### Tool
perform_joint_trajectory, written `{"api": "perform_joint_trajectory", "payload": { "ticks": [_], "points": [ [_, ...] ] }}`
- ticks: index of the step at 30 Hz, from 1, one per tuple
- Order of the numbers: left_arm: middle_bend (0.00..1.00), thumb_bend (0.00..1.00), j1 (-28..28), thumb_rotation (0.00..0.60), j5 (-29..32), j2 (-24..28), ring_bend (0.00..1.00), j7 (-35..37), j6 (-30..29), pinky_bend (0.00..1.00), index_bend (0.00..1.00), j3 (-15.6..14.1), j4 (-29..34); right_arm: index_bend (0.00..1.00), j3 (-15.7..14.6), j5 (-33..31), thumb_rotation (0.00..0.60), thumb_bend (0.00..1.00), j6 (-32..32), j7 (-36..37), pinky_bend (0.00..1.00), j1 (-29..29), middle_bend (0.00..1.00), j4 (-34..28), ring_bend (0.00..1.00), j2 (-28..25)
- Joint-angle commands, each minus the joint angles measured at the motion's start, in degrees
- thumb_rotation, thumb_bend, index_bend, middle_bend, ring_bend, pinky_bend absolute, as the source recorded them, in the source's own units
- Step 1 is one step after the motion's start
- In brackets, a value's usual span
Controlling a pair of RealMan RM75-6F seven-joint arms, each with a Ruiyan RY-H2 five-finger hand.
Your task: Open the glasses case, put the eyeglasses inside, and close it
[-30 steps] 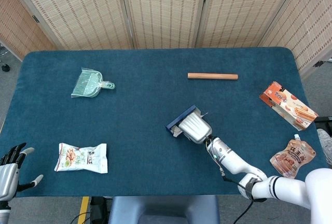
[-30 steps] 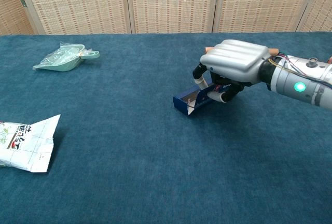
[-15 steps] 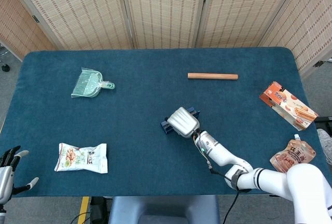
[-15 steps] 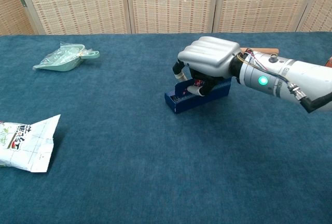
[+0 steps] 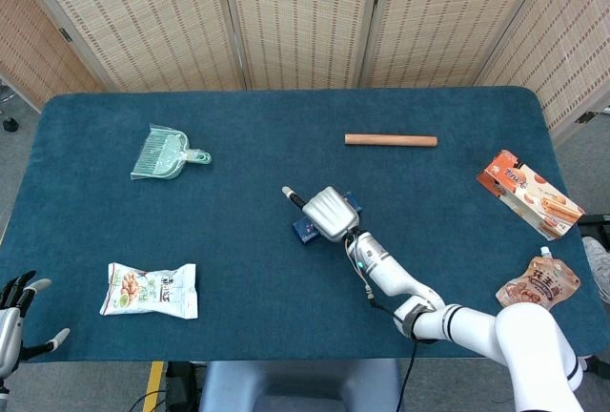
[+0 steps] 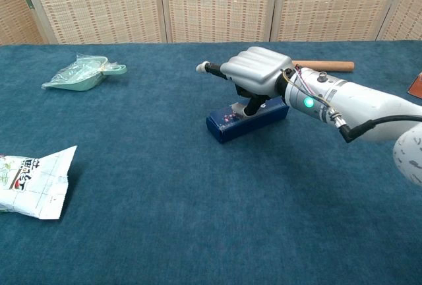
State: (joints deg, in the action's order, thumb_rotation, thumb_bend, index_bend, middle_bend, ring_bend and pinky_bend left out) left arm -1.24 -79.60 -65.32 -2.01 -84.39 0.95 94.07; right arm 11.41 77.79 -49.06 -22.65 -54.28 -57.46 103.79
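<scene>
head view: the case point(image 5: 307, 230) is lying near the middle of the counter point(image 5: 248, 269), mostly hidden under the right hand point(image 5: 329, 212). only its dark blue near-left and far-right ends are showing here. the hand is sitting on top of it with one finger sticking out to the far left; whether it is gripping the case or only pressing on it i cannot tell from this angle. the left hand point(image 5: 17, 312) is hanging off the near left corner, fingers apart, holding nothing. a snack bag point(image 5: 150, 290) is lying near left, a green dustpan point(image 5: 164, 154) far left, a wooden stick point(image 5: 391, 140) far right.

chest view: the case point(image 6: 245, 117) is resting flat, lid down as far as i can see, its long axis running from near left to far right. the right hand point(image 6: 254, 74) is arching over the far right half, most fingers curled in, the thumb reaching down to touch the top face, one finger pointing left past the case. it looks like a press, not a grasp. eyeglasses are not showing.

the case is looking like a stiff, light box with smooth faces, so it may skid on the cloth when pushed. i judge the long side edges are giving the surest hold, with the top pinned while the lid seats.
</scene>
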Motion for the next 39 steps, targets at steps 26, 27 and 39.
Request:
{"api": "perform_joint_trajectory", "payload": {
  "ticks": [26,27,39],
  "points": [
    [0.12,0.2,0.4,0.6,-0.5,-0.1,0.11,-0.3,0.5,0.19,0.24,0.0,0.5,0.05,0.4,-10.4,0.6,0.22,5.7,-3.3,1.0,1.1,1.0,-12.8,1.0,-9.6],
    [0.12,0.2,0.4,0.6,-0.5,-0.1,0.11,-0.4,0.6,0.19,0.24,0.0,0.5,0.07,0.3,-11.3,0.6,0.22,6.3,-4.1,1.0,0.8,1.0,-12.5,1.0,-9.4],
    [0.12,0.2,0.2,0.6,0.6,0.6,0.11,-0.5,1.1,0.19,0.24,-0.1,1.0,0.26,0.7,-22.2,0.6,0.22,10.6,-11.3,1.0,-3.9,1.0,-7.2,1.0,-6.1]
  ]
}}
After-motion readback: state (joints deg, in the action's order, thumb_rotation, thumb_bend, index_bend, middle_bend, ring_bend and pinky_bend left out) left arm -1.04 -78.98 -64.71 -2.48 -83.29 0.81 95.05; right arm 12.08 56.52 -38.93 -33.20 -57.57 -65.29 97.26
